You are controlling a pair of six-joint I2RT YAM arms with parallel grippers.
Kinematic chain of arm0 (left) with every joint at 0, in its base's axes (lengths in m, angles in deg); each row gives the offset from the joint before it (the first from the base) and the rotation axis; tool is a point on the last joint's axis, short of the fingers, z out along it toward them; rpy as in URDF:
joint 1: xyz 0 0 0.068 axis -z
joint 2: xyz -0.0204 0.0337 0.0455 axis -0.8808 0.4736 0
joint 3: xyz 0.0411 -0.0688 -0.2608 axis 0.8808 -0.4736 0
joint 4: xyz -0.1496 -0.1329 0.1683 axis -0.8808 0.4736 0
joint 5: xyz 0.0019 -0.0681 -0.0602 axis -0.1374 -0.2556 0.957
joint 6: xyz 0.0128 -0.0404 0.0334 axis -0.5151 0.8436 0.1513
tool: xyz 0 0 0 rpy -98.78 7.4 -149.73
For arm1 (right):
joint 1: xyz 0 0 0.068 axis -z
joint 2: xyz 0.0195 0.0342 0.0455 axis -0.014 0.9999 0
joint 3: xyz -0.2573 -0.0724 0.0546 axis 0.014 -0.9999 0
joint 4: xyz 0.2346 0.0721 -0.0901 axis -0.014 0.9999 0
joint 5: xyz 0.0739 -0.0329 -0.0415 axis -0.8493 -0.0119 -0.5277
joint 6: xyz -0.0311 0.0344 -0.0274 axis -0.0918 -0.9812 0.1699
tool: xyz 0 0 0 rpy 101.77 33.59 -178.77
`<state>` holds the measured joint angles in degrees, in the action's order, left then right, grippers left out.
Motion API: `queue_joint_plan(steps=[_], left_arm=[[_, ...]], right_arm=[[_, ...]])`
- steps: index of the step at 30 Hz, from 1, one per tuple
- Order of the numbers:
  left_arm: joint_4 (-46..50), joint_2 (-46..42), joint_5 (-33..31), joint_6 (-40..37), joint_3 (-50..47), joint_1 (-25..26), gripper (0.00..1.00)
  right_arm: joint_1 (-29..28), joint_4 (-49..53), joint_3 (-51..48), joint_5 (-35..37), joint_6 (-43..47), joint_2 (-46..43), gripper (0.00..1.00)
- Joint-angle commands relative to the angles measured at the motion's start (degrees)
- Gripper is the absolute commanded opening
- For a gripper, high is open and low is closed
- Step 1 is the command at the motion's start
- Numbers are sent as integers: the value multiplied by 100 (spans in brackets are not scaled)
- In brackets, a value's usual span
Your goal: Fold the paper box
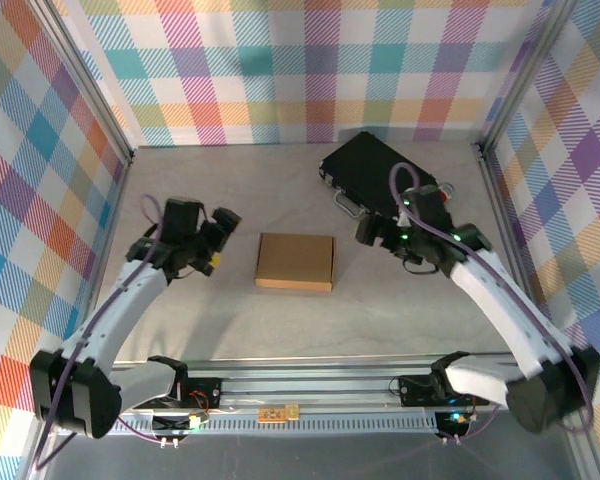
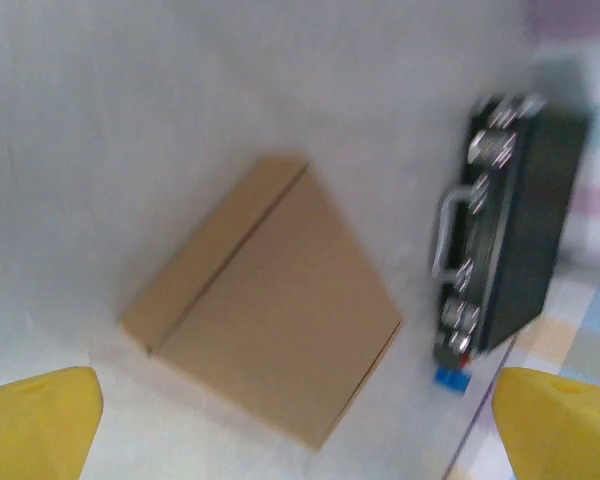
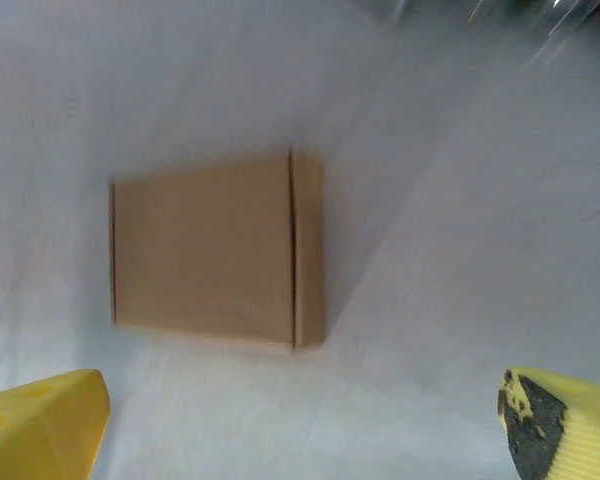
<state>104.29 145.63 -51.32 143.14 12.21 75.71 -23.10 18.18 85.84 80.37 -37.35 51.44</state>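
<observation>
On the left side, the white left arm (image 1: 130, 300) bends up from the near edge of the gray table (image 1: 230, 330). Its left gripper (image 1: 222, 240) hangs over the table, just to the left of the paper box (image 1: 295, 262). Its two fingers are spread wide apart with nothing between them. In the left wrist view, the yellow fingertips (image 2: 40, 425) sit in the two bottom corners, and the box lies on the table past them, not touching them.

The paper box is in the middle of the table, between the two grippers. It is plain brown and lies flat and closed. A thin line runs along one side of its top, where a flap meets the lid. Nothing is touching it.

Behind the box and to the right lies a black case (image 1: 375, 170). It sits flat at a slant near the back wall. Its metal handle (image 1: 348, 205) faces the box. The case and the box are apart.

The right gripper (image 1: 373, 232) hangs just to the right of the box, in front of the case's near edge. Its fingers are also spread wide and hold nothing. In the right wrist view, one yellow fingertip (image 3: 555, 425) has a black patch on it. The white right arm (image 1: 510, 320) runs down to the near right corner. Small green lights glow on it.
</observation>
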Motion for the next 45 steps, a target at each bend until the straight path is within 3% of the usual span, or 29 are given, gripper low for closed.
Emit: queue_joint_plan(steps=[1, 4, 6, 8, 10, 13, 15, 17, 21, 29, 36, 37, 40, 45], left_arm=[[852, -485, -1490, -1077, 337, -167, 100], [1590, -640, -3385, -830, 391, -167, 100], [2186, -639, -4622, -345, 262, -167, 100], [1985, -654, -5047, -864, -29, -185, 100], [1160, -710, -4915, -2189, -479, -185, 100], [873, -726, -5038, -2877, -884, -191, 100], [-156, -756, -4474, -3954, -1522, -228, 100], [-1101, -749, -3953, -4472, -2022, -237, 100], [-2910, -443, -3506, -4966, -2655, -259, 100], [-4585, 1629, -2714, -5081, -2314, -824, 100], [-4921, 3076, -2042, -5663, -1181, -1157, 100], [-4617, 3153, -1899, -5581, -1023, -1254, 100], [-4958, 2963, -1654, -5688, -1293, -1276, 100], [-7565, 2088, -1730, -5818, -3221, -1165, 100]], right_arm=[[39, 243, -115, 2602, -120, -542, 99], [43, 514, -466, 4412, -675, -668, 99], [75, -183, -1121, 4753, 87, -937, 99], [129, -1002, -1867, 4736, 562, -1282, 99], [131, -1989, -2591, 4391, 1081, -1694, 99], [129, -2809, -3443, 4221, 1196, -1978, 99], [127, -2885, -3652, 4231, 1464, -1809, 99], [188, -3101, -3641, 4061, 1793, -1553, 99], [238, -4258, -3723, 3408, 2789, -832, 99], [905, -6050, -3581, 2078, 3525, 1164, 99], [1615, -6961, -2803, 1036, 3903, 2552, 99], [1802, -6754, -2688, 893, 3711, 2593, 99], [2160, -6944, -2880, 416, 3462, 2486, 99], [2162, -9357, -4386, 91, 3576, 2057, 99]])
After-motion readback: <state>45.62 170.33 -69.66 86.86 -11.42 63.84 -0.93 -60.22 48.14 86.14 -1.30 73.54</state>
